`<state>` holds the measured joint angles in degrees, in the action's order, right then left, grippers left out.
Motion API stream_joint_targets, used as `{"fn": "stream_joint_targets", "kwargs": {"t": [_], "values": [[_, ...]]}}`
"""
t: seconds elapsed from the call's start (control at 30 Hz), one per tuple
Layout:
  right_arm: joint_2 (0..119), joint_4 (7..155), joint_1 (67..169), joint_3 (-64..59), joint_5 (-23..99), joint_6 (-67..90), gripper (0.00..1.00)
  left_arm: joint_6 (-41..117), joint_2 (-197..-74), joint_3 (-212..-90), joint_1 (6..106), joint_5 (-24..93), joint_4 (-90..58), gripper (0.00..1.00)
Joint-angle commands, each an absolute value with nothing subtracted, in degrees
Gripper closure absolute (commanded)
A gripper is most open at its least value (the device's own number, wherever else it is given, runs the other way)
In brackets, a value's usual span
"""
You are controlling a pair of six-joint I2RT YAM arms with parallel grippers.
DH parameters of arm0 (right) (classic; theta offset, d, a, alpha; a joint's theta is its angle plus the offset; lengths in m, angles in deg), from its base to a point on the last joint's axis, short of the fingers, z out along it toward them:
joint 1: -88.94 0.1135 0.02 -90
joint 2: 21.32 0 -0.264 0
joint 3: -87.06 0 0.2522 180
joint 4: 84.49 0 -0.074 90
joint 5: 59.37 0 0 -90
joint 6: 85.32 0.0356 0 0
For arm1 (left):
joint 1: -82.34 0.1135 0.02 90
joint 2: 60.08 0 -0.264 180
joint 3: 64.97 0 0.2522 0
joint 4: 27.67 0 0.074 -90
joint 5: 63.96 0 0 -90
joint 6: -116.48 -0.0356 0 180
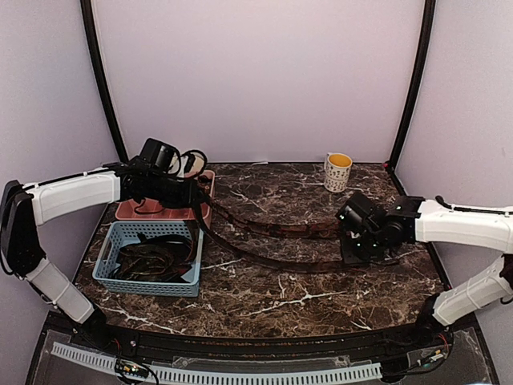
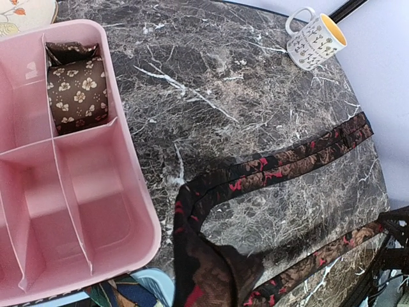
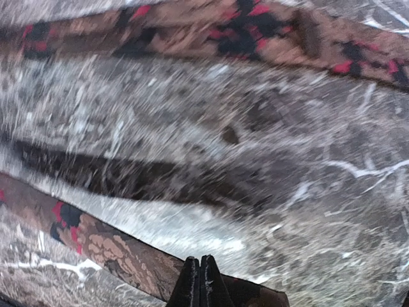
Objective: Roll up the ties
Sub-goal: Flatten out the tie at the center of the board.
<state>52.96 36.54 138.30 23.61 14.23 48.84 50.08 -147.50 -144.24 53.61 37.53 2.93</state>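
Note:
One long reddish-brown patterned tie [image 1: 272,231] lies doubled across the marble table, its two strands running between my grippers. My left gripper [image 1: 195,196] holds the tie's folded end raised beside the pink tray [image 1: 132,210]. In the left wrist view the fabric [image 2: 211,268] covers the fingers. My right gripper [image 1: 361,249] is shut low over the lower strand's far end. Its fingertips [image 3: 200,275] are pressed together at the tie [image 3: 108,249]. A rolled flowered tie [image 2: 78,94] sits in a tray compartment. Several loose ties [image 1: 152,258] lie in the blue basket [image 1: 112,241].
A white and yellow mug [image 1: 337,172] stands at the back right of the table and also shows in the left wrist view [image 2: 314,39]. The pink tray [image 2: 25,192] has divided compartments. The blue basket sits in front of it at the left edge.

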Motion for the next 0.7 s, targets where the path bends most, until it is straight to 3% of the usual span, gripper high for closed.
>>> {"fn": "stream_joint_targets", "kwargs": {"t": [0.0, 0.33, 0.53, 0.67], "values": [[50.63, 34.73, 132.42, 21.27, 8.66, 44.78, 1.00, 50.55, -143.68, -145.14, 53.98, 37.48, 4.21, 1.00], [57.16, 43.26, 120.05, 12.41, 6.90, 34.81, 1.00, 55.40, -139.58, -148.96, 53.95, 31.88, 13.27, 1.00], [60.89, 51.42, 119.78, 13.17, 29.82, 28.42, 1.00, 57.36, -139.17, -146.15, 53.98, 28.75, 12.77, 1.00], [62.32, 53.54, 122.43, 17.12, 36.50, 29.30, 0.78, 57.30, -141.15, -146.29, 54.07, 27.47, 12.56, 1.00]]}}
